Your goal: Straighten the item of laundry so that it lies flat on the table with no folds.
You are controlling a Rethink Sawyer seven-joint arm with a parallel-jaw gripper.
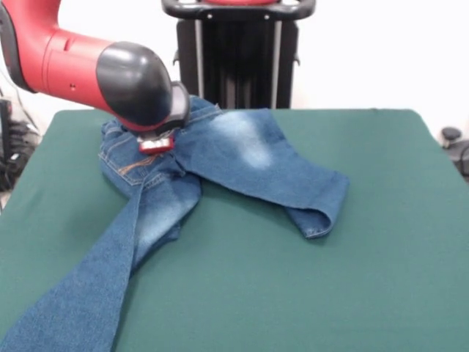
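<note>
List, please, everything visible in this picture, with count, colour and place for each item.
Pair of small blue denim jeans with faded pale patches and orange-tan stitching: one, blue, on the far left part of the table, crumpled at the waist; one leg runs to the near left corner, the other is folded over toward the middle.
Wide table with a dark green cloth-like top: one, dark green, filling most of the view.
Black pedestal: one, black, behind the table's far edge at top centre.
Dark items at the side edges: black, off the table, too unclear to name.
Red and black robot arm: one, entering from the upper left.
Gripper: one, red and silver, down at the jeans' waist; its state cannot be judged.
</note>
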